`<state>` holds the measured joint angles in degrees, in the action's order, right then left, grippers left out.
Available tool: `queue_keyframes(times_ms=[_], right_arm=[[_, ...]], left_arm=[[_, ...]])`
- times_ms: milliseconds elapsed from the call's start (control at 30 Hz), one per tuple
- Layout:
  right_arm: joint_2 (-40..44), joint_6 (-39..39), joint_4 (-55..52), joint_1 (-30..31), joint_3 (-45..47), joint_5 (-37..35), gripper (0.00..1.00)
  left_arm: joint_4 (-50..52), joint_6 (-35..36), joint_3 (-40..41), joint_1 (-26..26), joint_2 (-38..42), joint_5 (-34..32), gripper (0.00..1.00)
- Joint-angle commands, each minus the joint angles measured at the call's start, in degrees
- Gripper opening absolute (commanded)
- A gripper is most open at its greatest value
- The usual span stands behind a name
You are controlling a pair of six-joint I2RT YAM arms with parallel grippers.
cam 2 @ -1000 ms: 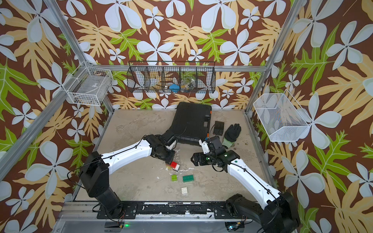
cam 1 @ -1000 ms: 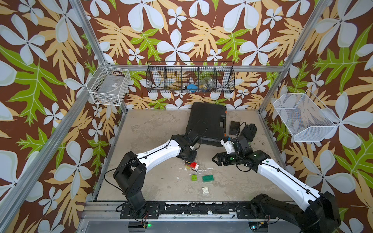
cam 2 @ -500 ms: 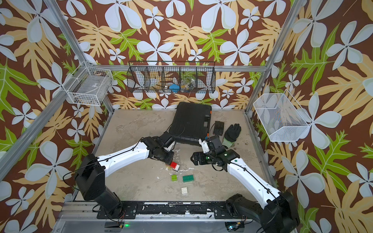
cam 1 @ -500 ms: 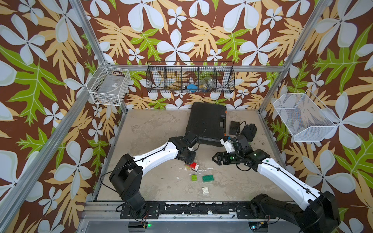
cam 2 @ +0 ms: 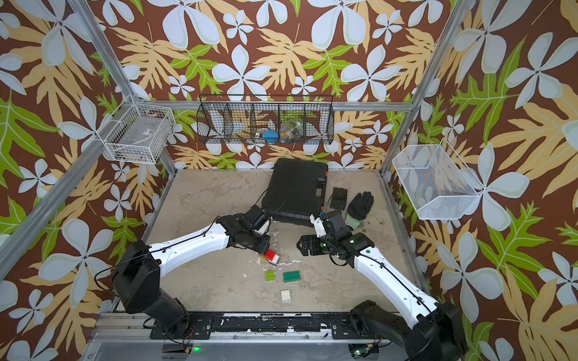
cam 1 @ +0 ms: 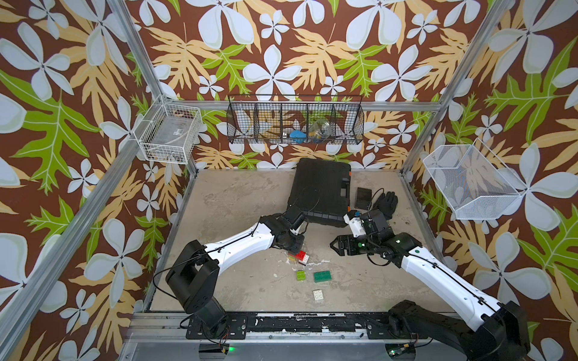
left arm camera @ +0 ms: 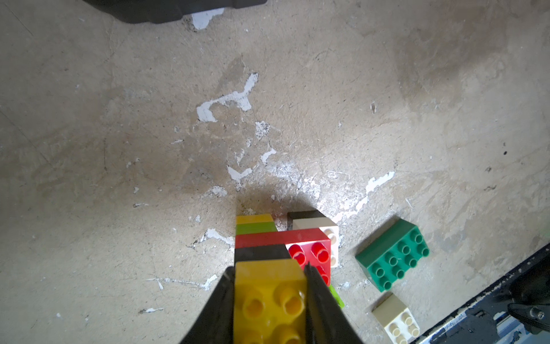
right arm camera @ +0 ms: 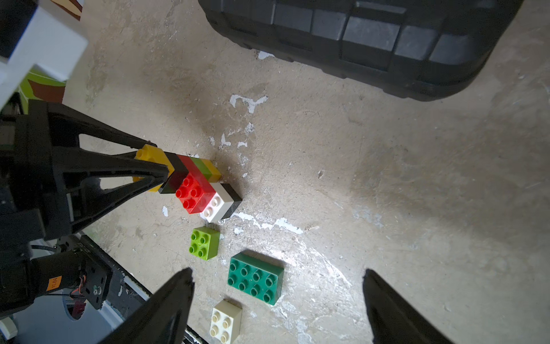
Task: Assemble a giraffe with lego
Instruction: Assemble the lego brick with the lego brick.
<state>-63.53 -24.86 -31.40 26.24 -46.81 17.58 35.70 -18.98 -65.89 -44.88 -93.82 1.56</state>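
Observation:
The partly built giraffe [cam 1: 298, 255] [cam 2: 271, 257] stands on the floor: a yellow brick on a black one, on a red body [right arm camera: 195, 190] [left arm camera: 312, 248], with a lime-and-yellow leg and a white-and-black leg. My left gripper [left arm camera: 269, 268] [right arm camera: 157, 160] [cam 1: 292, 247] is shut on the top yellow brick. My right gripper [right arm camera: 276, 271] [cam 1: 336, 247] [cam 2: 301, 245] hangs open to the right, with nothing between its fingers. Loose lego lies nearer the front: a lime green brick [right arm camera: 204, 242] [cam 1: 301, 275], a dark green brick [right arm camera: 255, 278] [left arm camera: 393, 259] and a white brick [right arm camera: 226, 321] [cam 1: 318, 295].
A large black case [cam 1: 320, 190] lies at the back, with a small black box [cam 1: 362, 198] and a black glove [cam 1: 386, 203] to its right. Wire baskets [cam 1: 294, 120] hang on the walls. A black rail [cam 1: 297, 325] runs along the front edge.
The left arm's shoulder and elbow have swung slightly to the left while its gripper stays on the stack. The bricks and the right arm have not moved.

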Motion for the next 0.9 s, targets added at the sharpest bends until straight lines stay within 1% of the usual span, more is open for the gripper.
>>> queue_keyframes(times_ms=[0,267,600,867], right_arm=[[0.58,-0.53,-0.29,-0.12,0.31,-1.06,0.91],[0.84,-1.67,0.50,-0.13,0.91,-1.06,0.91],[1.04,-0.96,-0.57,-0.12,-0.30,-2.65,0.91],[0.44,-0.80,-0.42,-0.12,-0.56,-2.51,0.91]], left_arm=[[9.11,1.76,2.16,-0.01,-1.50,-0.12,0.23],[10.42,2.50,1.34,-0.03,0.01,-1.13,0.22],[10.96,1.31,-1.27,0.02,1.54,0.76,0.22],[8.06,1.42,1.66,-0.01,0.77,1.32,0.22]])
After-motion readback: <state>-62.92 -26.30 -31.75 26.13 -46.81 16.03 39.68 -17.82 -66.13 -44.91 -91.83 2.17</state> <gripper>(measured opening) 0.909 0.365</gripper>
